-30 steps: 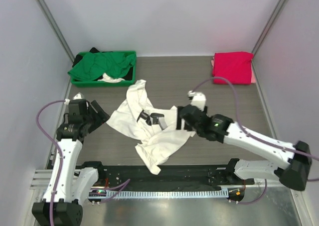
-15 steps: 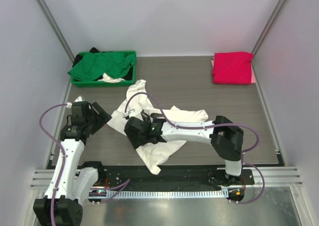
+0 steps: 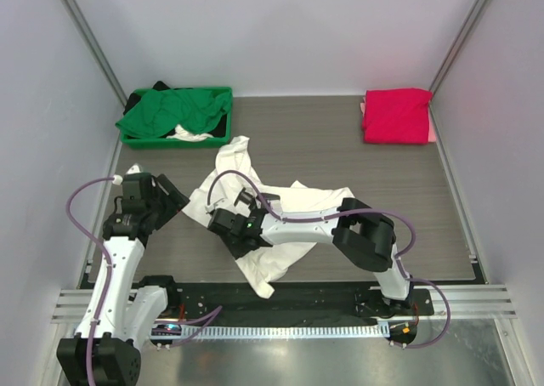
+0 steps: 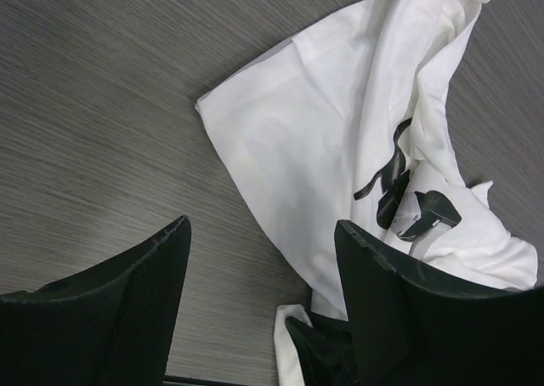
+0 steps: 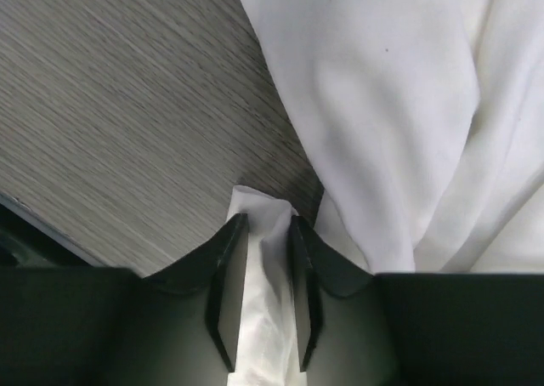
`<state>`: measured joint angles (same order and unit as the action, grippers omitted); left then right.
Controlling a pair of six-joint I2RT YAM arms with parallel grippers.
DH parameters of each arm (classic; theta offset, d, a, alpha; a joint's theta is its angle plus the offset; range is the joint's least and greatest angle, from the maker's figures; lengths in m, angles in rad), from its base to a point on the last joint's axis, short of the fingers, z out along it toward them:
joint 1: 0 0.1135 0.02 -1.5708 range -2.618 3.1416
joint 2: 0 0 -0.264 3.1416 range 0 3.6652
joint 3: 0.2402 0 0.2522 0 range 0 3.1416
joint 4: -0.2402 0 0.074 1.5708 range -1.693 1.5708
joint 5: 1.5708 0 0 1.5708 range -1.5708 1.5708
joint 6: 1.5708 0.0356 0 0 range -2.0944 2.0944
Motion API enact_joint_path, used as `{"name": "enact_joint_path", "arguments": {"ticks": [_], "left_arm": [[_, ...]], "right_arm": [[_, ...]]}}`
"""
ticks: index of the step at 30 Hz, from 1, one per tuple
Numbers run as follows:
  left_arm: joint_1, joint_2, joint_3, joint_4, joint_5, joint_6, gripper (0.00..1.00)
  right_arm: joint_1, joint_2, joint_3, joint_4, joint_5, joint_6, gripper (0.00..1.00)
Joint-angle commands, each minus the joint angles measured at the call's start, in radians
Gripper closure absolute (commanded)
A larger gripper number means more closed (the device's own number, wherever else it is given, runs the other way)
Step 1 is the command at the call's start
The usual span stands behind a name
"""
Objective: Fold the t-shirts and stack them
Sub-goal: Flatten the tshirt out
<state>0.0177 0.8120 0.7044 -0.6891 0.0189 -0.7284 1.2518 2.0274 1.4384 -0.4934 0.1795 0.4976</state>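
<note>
1. Pale walls closed in a grey wood-grain desk (image 3: 340,148) on three sides, with both arms bolted at its near edge.
2. A crumpled white tee (image 3: 263,267) lay spread on the desk between the two arms, unfolded and bunched into ridges.
3. The right arm reached across to the left, so the right gripper (image 3: 228,229) sat at the tee's near-left edge.
4. From the right wrist, the right gripper (image 5: 262,226) had its fingers drawn narrow, pinching a fold of the white tee (image 5: 382,105) between them. The rest of the cloth lay ahead and to its right, with bare desk to its left.
5. The left gripper (image 3: 170,195) hung just left of the tee, apart from it.
6. From the left wrist, the left gripper (image 4: 262,224) stood wide with nothing between its fingers. A corner of the white tee (image 4: 314,139) lay just ahead of it, and a black print (image 4: 387,186) showed on the cloth off to the right.
7. A folded pink-red tee (image 3: 395,116) rested well beyond the right gripper, at the far right corner.
8. A green tee (image 3: 174,114) lay heaped in a green bin (image 3: 223,93) well beyond the left gripper, at the far left corner.
</note>
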Motion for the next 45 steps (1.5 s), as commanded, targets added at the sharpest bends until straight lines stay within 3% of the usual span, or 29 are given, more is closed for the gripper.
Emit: {"name": "enact_joint_path", "arguments": {"ticks": [1, 5, 9, 15, 19, 26, 29, 31, 36, 45], "left_arm": [[-0.001, -0.016, 0.024, 0.023, -0.011, 0.000, 0.30], [0.001, -0.014, 0.023, 0.025, -0.011, -0.005, 0.30], [0.001, -0.013, 0.020, 0.022, -0.053, -0.011, 0.30], [0.001, -0.005, 0.003, 0.033, -0.083, -0.034, 0.31], [-0.001, 0.010, -0.063, 0.097, -0.074, -0.072, 0.33], [-0.001, 0.188, -0.178, 0.342, 0.007, -0.138, 0.40], [-0.009, 0.300, -0.169, 0.398, 0.013, -0.155, 0.43], [-0.071, 0.349, -0.160, 0.416, -0.005, -0.161, 0.45], [-0.133, 0.378, -0.163, 0.431, -0.094, -0.169, 0.47], [-0.134, 0.444, -0.138, 0.448, -0.204, -0.123, 0.54]], "right_arm": [[0.009, -0.013, 0.039, 0.019, 0.008, 0.001, 0.80], [0.008, -0.058, 0.054, -0.031, 0.069, -0.005, 0.99], [-0.011, -0.197, 0.082, -0.175, 0.237, 0.005, 0.99], [-0.087, -0.582, 0.019, -0.393, 0.506, 0.091, 0.99], [-0.152, -0.899, -0.088, -0.502, 0.577, 0.220, 0.99], [-0.193, -1.200, -0.249, -0.570, 0.598, 0.338, 0.99], [-0.193, -1.210, -0.262, -0.597, 0.581, 0.349, 0.99], [-0.195, -1.199, -0.266, -0.614, 0.578, 0.357, 0.99], [-0.193, -1.187, -0.289, -0.613, 0.580, 0.364, 0.99], [-0.193, -1.171, -0.315, -0.605, 0.578, 0.368, 0.99]]}}
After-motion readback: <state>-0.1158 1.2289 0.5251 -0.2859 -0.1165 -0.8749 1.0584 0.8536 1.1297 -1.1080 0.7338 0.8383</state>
